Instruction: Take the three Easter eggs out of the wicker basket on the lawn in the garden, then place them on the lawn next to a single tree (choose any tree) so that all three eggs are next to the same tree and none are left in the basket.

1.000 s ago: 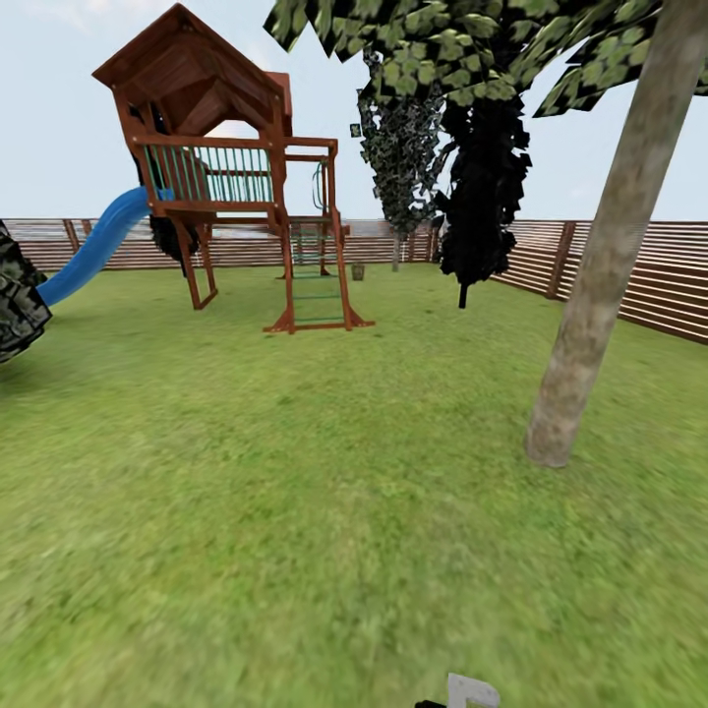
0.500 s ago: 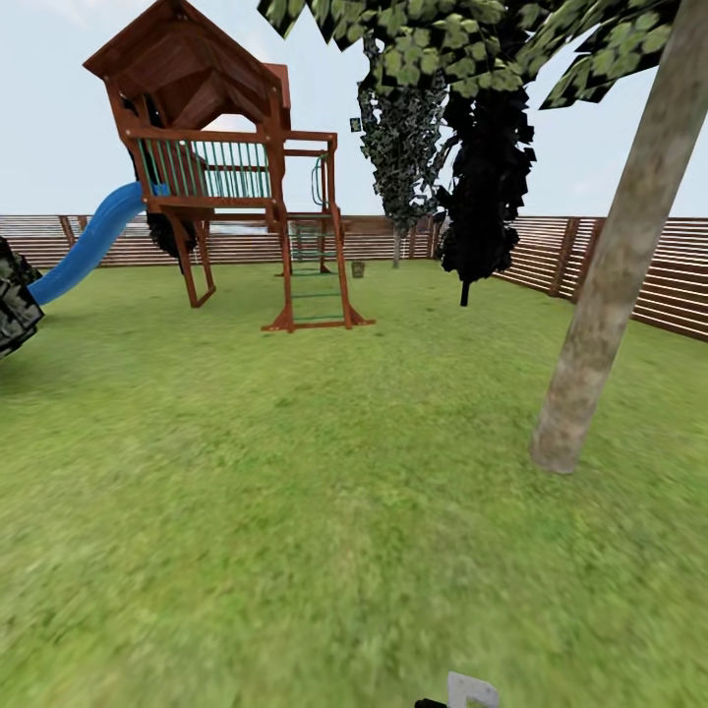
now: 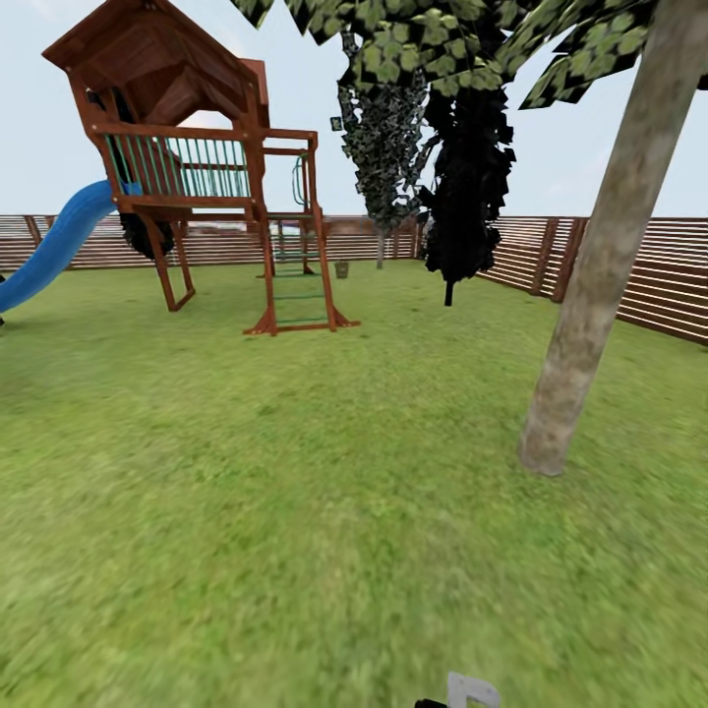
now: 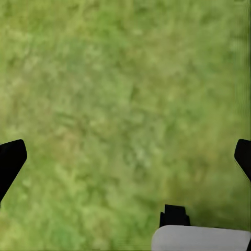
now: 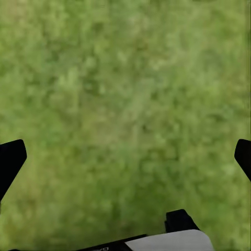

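I stand on the lawn of the fenced garden. A tree with a smooth grey-beige trunk and dark mottled foliage rises close by at the right. Far off, beside the play tower's ladder, a small brown bucket-shaped thing looks like the wicker basket, too small to tell its contents. The Easter eggs are out of view. My left gripper hangs open over bare grass, its black fingertips wide apart. My right gripper is open over grass too, nothing between its fingertips.
A wooden play tower with a blue slide and ladder stands at the back left. Two darker trees grow near the back fence. The brown slatted fence closes the yard behind and at the right.
The whole picture has shifted as the camera moved: the play tower slid left and the dark foliage at the left edge went out of frame. Both grippers look unchanged.
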Robot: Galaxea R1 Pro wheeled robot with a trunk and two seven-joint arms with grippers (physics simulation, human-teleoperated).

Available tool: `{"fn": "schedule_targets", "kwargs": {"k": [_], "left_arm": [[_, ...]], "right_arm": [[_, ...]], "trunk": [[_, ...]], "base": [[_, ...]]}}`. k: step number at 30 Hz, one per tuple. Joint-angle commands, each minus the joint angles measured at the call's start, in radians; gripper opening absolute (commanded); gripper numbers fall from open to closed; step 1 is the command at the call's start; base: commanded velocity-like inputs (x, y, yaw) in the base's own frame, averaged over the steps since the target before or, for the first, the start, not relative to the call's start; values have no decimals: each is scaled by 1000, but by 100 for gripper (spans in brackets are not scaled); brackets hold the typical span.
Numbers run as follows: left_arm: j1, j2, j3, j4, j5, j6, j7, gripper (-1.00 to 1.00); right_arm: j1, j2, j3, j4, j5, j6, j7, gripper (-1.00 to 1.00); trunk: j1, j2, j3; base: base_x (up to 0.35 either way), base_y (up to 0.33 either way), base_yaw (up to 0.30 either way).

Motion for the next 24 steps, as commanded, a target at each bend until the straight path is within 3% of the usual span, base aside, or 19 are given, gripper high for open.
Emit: {"fn": "schedule_targets", "kwargs": {"k": [1,24], "left_arm": [[-1,0,-2,1,-1,-3,3,100],[-1,1,-2,1,-2,-4,3,100]], "right_arm": [[0,0,-1,-2,-5,5,-3,100],[0,0,0,-2,-4,5,-3,100]], "trunk": [[0,-1,-1],[0,-1,-1]], "base": [[217,0,-21],[207,0,-2]]}}
